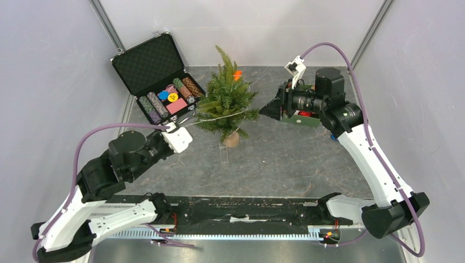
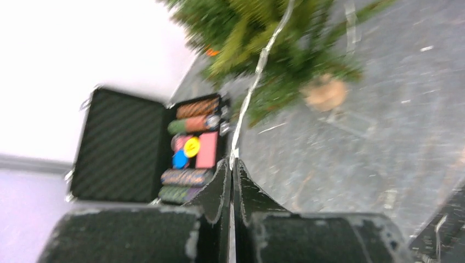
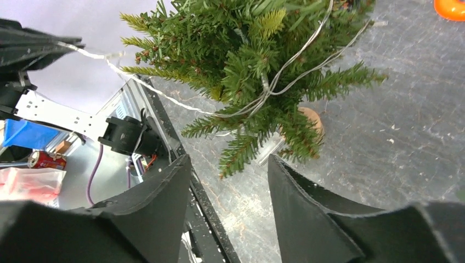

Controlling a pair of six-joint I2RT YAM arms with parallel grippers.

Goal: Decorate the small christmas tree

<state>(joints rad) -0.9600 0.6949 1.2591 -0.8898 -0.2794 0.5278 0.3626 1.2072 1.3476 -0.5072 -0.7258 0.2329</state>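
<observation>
**Open black briefcase (image 1: 148, 68) on a mottled grey bench (image 1: 285, 159)**

The briefcase stands at the bench's rear left, its foam-lined lid tilted back. Inside lie rolls of poker chips (image 1: 148, 108), a pink block (image 1: 176, 107), a blue disc (image 1: 163, 95) and a yellow disc (image 1: 173, 97). An orange object (image 1: 237, 75) sits near the back edge, and a clear flat strip (image 1: 224, 154) lies nearer the middle.

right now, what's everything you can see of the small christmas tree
The small christmas tree is a bushy green artificial fir with needle branches on a round tan wooden base. It stands upright on the grey table, beside the open case. A thin silvery wire is draped through its lower branches and runs to the left gripper, which is shut on it. An orange thing shows by its top; whether it is attached I cannot tell.
</observation>
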